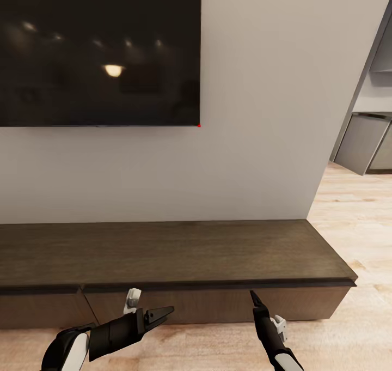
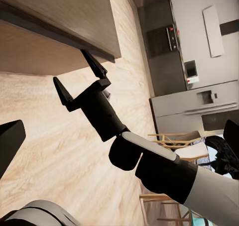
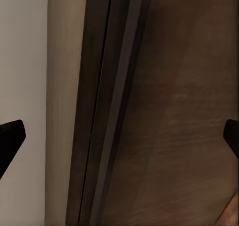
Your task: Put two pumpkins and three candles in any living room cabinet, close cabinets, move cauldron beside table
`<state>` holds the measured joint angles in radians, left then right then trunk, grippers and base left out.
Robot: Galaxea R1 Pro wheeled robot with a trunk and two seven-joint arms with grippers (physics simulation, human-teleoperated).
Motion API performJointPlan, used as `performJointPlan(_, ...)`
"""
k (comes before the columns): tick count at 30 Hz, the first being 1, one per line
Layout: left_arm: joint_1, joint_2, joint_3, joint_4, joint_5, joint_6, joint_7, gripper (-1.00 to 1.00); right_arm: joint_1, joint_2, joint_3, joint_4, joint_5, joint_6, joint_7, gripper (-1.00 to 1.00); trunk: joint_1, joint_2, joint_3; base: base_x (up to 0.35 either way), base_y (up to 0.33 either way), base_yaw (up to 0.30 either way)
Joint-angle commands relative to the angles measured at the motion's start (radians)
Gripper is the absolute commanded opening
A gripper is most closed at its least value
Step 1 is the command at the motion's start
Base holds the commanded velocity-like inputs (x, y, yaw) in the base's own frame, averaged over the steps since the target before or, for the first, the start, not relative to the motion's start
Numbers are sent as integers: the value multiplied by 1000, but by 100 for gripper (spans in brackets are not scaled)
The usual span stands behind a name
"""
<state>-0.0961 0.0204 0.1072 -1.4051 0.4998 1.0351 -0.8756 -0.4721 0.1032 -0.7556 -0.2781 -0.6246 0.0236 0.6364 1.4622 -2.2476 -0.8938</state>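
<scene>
Cabinet [image 1: 179, 256], lower frame: drawers apparently shut. Left gripper [image 1: 158, 315] and right gripper [image 2: 79, 76] spread, empty. Storing items likely remains.

Soft, even indoor light, no hard shadows. Ceiling lamps glare off the dark TV screen [image 1: 98, 49]; wrist views look slightly blurry.

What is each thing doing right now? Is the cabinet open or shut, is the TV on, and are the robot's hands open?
Cabinet: drawer fronts shut, nothing on top.
TV: off, dark screen with reflected lights.
Left gripper: open, empty, in front of the cabinet.
Right gripper: open, empty, one finger tip at the cabinet's top edge.
</scene>
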Motion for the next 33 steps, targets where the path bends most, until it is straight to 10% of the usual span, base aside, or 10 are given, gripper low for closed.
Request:
performJointPlan(1, -1, 0, 1, 0, -3, 3, -5, 100, 0, 0, -1, 0, -7, 2, 3, 100, 0, 0, -1, 0, 0, 0)
performJointPlan(33, -1, -2, -1, 0, -3, 2, -5, 100, 0, 1, 1, 0, -7, 1, 3, 100, 15, -28, -13, 37, 0, 0)
